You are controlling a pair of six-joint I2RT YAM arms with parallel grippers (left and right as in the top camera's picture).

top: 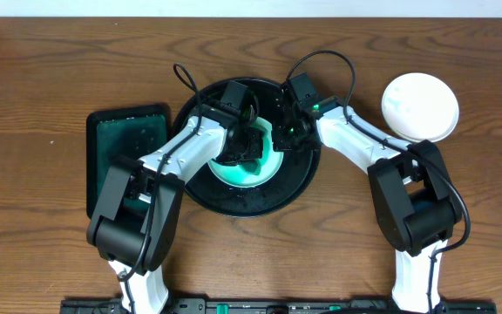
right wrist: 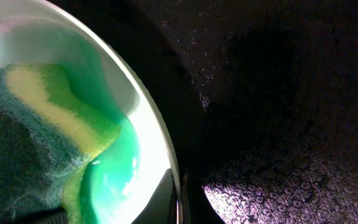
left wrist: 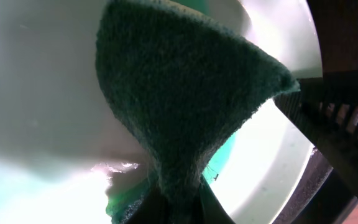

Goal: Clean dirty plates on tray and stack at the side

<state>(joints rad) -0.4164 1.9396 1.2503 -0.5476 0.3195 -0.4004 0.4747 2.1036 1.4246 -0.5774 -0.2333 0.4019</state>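
Note:
A pale plate (top: 267, 169) with green smears lies on the round black tray (top: 234, 206). My left gripper (top: 247, 145) is over the plate, shut on a green-and-yellow sponge (left wrist: 185, 106) pressed onto the plate's inside (left wrist: 36, 93). In the right wrist view the sponge (right wrist: 30, 137) lies in wet green liquid on the plate (right wrist: 126, 93). My right gripper (top: 284, 133) is shut on that plate's right rim (right wrist: 178, 186), one finger inside and one outside over the tray (right wrist: 278, 124). A clean white plate (top: 419, 106) rests on the table to the right of the tray.
A rectangular dark green tray (top: 127, 139) sits left of the round tray, partly under my left arm. Wooden table (top: 50, 61) surrounds everything. Both arms reach in from the front edge and meet over the round tray.

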